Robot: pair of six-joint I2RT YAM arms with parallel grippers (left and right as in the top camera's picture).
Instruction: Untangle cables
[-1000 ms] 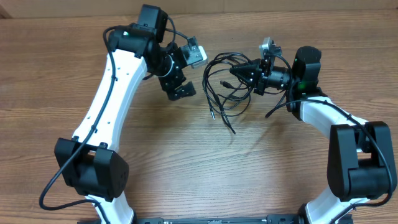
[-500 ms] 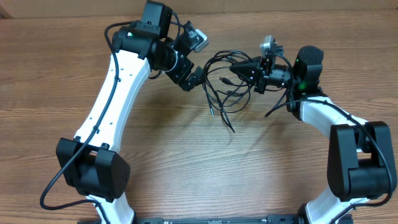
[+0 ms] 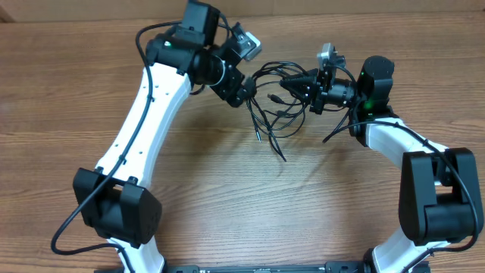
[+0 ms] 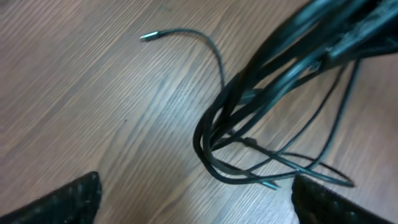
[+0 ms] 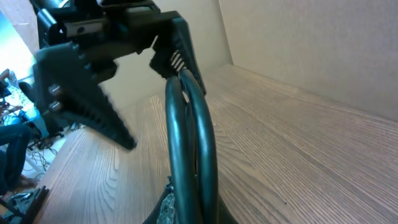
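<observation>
The cables are a tangle of thin black cords. Several are looped together into a bunch and a few run loose as single strands. They hang above the far middle of the wood-grain table, between the two arms.

The right gripper is clamped tight on the bunch at its far right end, and holds it up off the wood. In the right wrist view the pinched cords stand as thick dark arcs straight ahead of the camera.

From that grip the tangle fans out leftward and toward the near edge. Its long axis runs diagonally from the right gripper down to the loose ends hanging above the table.

In the left wrist view one free strand curves away to a small silvery plug that points left, and the looped cords bend round in a tight U above the wood.

The left gripper stands spread wide and holds nothing, just beside the tangle's left edge. Its toothed fingers show in the right wrist view.
</observation>
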